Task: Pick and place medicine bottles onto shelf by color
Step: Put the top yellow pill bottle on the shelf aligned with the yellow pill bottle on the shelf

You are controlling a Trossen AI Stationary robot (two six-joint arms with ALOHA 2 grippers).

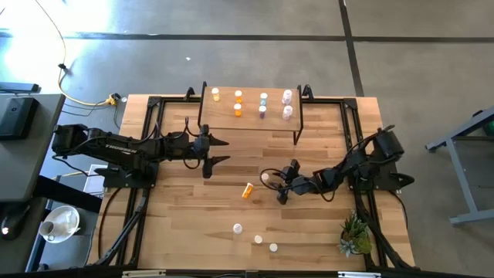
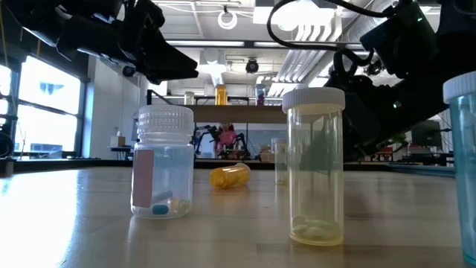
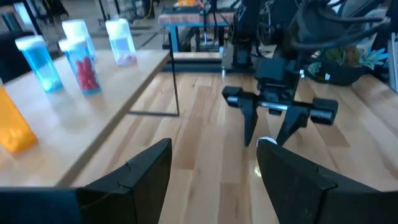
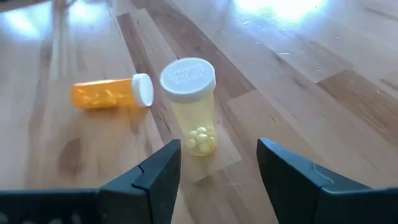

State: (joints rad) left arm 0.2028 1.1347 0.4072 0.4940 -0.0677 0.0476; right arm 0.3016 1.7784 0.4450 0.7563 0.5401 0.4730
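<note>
The shelf (image 1: 251, 120) stands at the table's far middle and carries several upright bottles, among them orange (image 1: 238, 110), blue (image 3: 42, 62), red (image 3: 84, 68) and pink (image 1: 287, 112) ones. A yellowish bottle (image 4: 189, 106) stands upright on the table just beyond my right gripper (image 4: 217, 177), which is open and low over the table; both also show in the high view, the bottle (image 1: 266, 177) and the gripper (image 1: 276, 186). An orange bottle (image 1: 247, 190) lies on its side beside it. My left gripper (image 1: 220, 151) is open and empty in front of the shelf's left end.
Three small bottles (image 1: 237, 228), (image 1: 258, 240), (image 1: 273, 248) stand near the table's front edge; in the low view they loom close, one clear with a pink label (image 2: 162, 164), one yellowish (image 2: 315, 167). A small green plant (image 1: 355, 235) sits at the front right corner.
</note>
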